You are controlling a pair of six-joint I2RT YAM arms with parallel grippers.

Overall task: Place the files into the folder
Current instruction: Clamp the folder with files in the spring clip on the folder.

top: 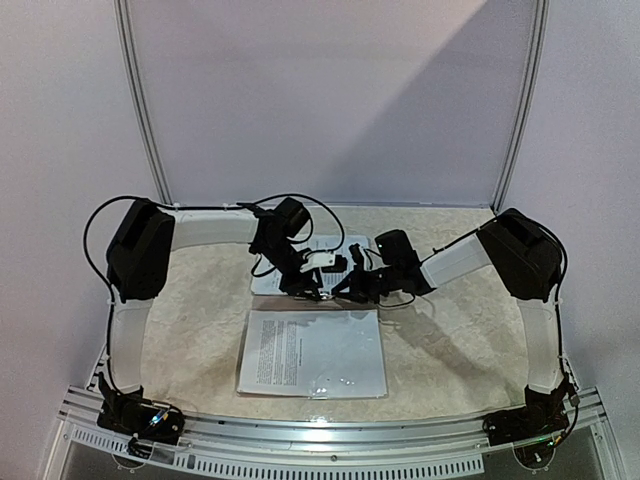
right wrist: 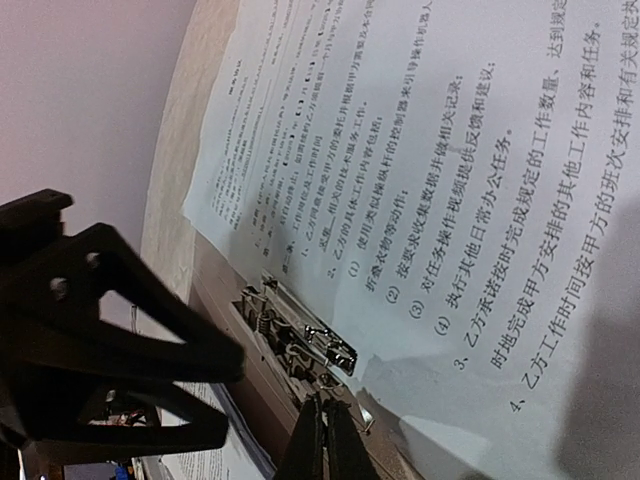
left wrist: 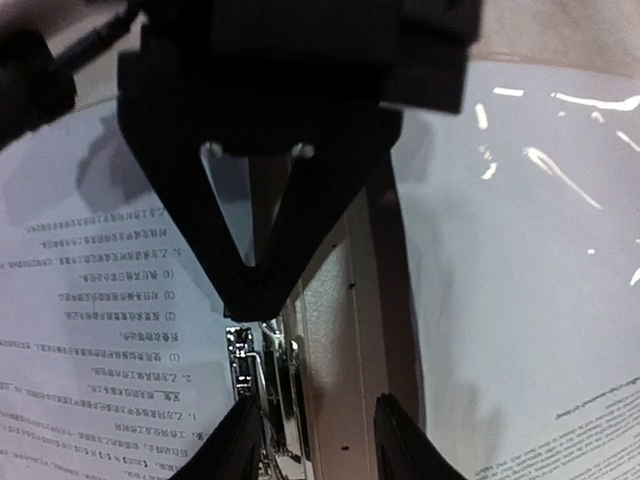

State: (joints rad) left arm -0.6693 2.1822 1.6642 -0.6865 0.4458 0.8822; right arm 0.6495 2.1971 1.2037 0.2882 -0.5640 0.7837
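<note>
Top external, nearest: a loose sheet of the files (top: pixel 312 352) lies flat between the bases and both grippers, broad side toward us.
Left wrist: left gripper (left wrist: pixel 318 445) part open, straddling the clip (left wrist: pixel 255 400) (its length runs along the spine).
Right wrist: right gripper (right wrist: pixel 326 440) pinched narrow at the clip's end; we cannot confirm a grip.
Farthest: the folder (right wrist: pixel 215 300) lies under more of the files, its edges hidden by the arms.

Both sets of jaws crowd together over the metal clip (right wrist: pixel 300 335) on the folder (left wrist: pixel 335 330), leaving scant passage between them, while bare counter (top: pixel 190 330) lies open left and right of the near files (top: pixel 312 352).
</note>
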